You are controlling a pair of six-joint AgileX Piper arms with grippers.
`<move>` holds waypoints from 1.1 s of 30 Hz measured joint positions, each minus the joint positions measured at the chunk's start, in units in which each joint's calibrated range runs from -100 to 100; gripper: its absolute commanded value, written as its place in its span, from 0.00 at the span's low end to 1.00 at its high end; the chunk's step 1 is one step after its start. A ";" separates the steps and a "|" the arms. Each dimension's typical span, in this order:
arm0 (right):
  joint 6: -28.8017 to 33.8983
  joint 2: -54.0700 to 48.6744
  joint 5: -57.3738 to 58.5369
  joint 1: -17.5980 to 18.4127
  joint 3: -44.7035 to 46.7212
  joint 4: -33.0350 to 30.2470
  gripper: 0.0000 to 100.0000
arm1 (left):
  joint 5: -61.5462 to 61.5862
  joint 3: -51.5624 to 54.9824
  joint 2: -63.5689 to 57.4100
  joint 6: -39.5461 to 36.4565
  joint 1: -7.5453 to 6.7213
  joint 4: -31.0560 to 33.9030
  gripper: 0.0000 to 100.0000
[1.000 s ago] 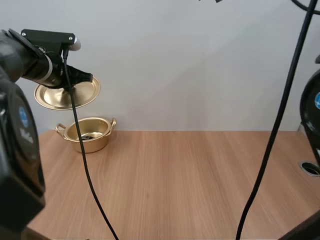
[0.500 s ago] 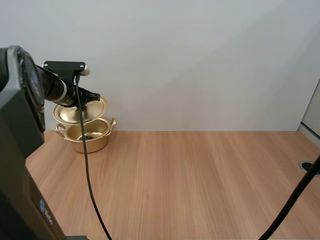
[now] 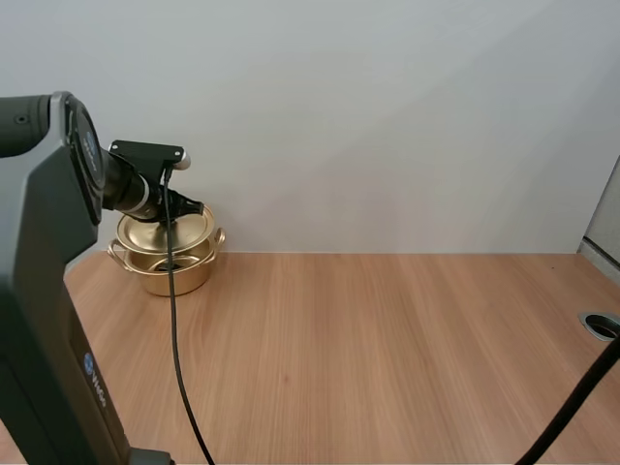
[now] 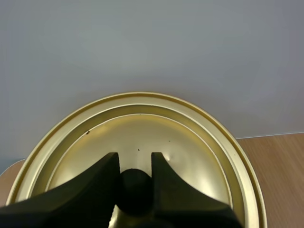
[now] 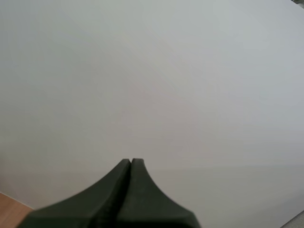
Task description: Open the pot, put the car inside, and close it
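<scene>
A golden pot [image 3: 172, 272] with two side handles stands at the far left of the table, close to the wall. Its golden lid [image 3: 167, 231] hangs just above the rim, nearly level. My left gripper [image 3: 190, 208] is shut on the lid's black knob [image 4: 136, 184], which sits pinched between the two black fingers [image 4: 102, 173]. The lid's ringed top [image 4: 190, 142] spreads out beyond the fingers. The lid hides part of the inside of the pot. My right gripper [image 5: 130, 162] points at a plain pale wall, its fingers together as one dark wedge.
The wooden table [image 3: 387, 349] stretches bare from the pot to the right edge. A round grommet hole [image 3: 602, 325] sits at the far right edge. A pale wall rises straight behind the pot.
My left gripper has carried the lid down and to the right, from high above the pot to just over its rim. The pot stayed put.
</scene>
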 measured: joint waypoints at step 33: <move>1.02 0.00 0.00 0.00 0.00 -1.63 0.00 | 3.49 -7.66 12.41 -1.41 0.00 2.58 0.00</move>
